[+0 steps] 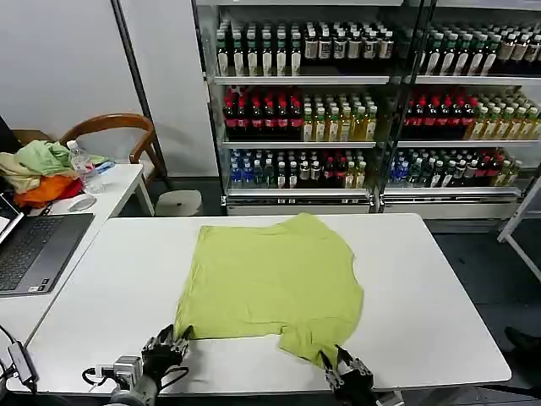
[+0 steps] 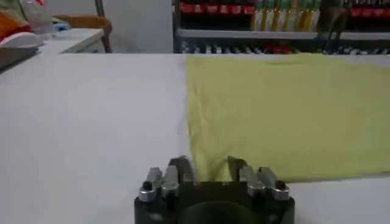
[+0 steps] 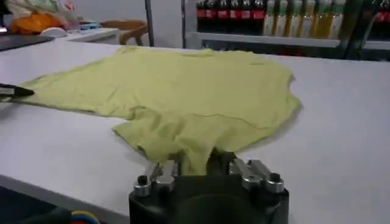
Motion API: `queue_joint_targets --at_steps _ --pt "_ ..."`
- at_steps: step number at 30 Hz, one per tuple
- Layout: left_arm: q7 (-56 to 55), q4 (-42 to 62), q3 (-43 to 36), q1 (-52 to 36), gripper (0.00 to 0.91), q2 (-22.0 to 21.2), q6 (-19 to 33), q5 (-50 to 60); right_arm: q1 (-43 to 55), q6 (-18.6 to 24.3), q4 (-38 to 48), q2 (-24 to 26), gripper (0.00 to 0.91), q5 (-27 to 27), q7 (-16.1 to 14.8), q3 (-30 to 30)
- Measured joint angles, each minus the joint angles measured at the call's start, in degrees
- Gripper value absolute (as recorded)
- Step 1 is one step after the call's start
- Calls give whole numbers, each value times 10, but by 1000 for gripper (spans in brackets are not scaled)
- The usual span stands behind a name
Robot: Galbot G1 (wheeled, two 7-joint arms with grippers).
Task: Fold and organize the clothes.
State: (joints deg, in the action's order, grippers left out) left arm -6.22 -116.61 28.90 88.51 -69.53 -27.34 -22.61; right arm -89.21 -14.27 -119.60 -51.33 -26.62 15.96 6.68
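Note:
A lime short-sleeved T-shirt (image 1: 272, 283) lies spread on the white table (image 1: 439, 304), plain side up. My left gripper (image 1: 166, 346) sits at the shirt's near left corner, shut on that corner of cloth (image 2: 210, 172). Close to the table's front edge, my right gripper (image 1: 342, 365) is shut on the shirt's near right sleeve (image 3: 186, 159), which bunches up between its fingers. The cloth (image 3: 183, 85) around the right grip is wrinkled; the rest lies fairly flat.
A second white table (image 1: 118, 182) on the left carries a laptop (image 1: 34, 249), a water bottle (image 1: 84, 167) and a heap of pale green and orange cloth (image 1: 38, 173). A wooden chair (image 1: 114, 127) and drink shelves (image 1: 355, 101) stand behind.

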Motion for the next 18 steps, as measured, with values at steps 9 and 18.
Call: queue_joint_targets --at_steps 9,18 --pt "11 -3 -3 5 40 0 8 2 -7 -1 -9 7 0 1 -5 7" --pt "13 -28 5 26 40 7 15 3 -49 -6 -42 22 0 21 -17 30"
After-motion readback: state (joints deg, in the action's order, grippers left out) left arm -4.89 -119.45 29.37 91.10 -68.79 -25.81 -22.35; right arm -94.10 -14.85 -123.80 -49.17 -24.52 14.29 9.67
